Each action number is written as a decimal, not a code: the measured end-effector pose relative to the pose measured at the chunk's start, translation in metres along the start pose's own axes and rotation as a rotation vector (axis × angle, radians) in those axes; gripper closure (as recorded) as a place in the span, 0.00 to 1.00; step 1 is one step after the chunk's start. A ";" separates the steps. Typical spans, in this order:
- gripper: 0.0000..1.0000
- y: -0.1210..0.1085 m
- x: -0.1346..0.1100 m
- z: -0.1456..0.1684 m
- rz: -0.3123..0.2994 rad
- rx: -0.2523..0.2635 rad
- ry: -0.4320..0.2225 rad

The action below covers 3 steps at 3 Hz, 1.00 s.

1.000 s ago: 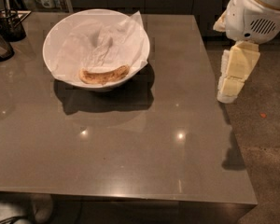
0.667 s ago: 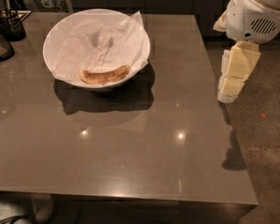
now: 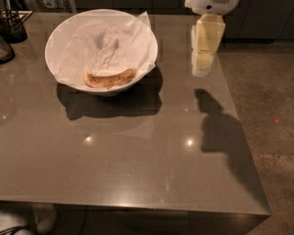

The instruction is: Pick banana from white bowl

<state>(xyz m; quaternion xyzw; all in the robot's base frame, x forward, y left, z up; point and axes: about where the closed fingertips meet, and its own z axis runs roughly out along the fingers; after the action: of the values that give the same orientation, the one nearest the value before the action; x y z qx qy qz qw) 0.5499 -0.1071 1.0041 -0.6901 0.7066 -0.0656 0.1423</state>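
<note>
The banana (image 3: pixel 110 78), tan with brown speckles, lies curved at the near bottom of the white bowl (image 3: pixel 68 31), on crumpled white paper. The bowl stands on the grey table at the back left. My gripper (image 3: pixel 204 58), with pale yellow blocky fingers under a white wrist, hangs above the table's right part, to the right of the bowl and apart from it. It holds nothing.
Small dark containers (image 3: pixel 5 31) stand at the table's far left edge. The grey table (image 3: pixel 137 151) has its right edge near the gripper, with bare floor (image 3: pixel 274 106) beyond. The gripper's shadow falls on the table's right side.
The gripper has moved left, from beyond the table's right edge to above the table, closer to the bowl. The banana and bowl have not moved on the table.
</note>
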 end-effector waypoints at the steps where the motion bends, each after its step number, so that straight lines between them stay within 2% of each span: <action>1: 0.00 -0.008 -0.012 0.000 -0.015 0.026 -0.018; 2: 0.00 -0.020 -0.029 0.007 -0.056 0.043 -0.027; 3: 0.00 -0.033 -0.057 0.019 -0.126 0.017 -0.008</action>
<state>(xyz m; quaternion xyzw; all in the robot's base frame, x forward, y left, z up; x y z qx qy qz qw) 0.5872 -0.0493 1.0019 -0.7323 0.6605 -0.0778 0.1465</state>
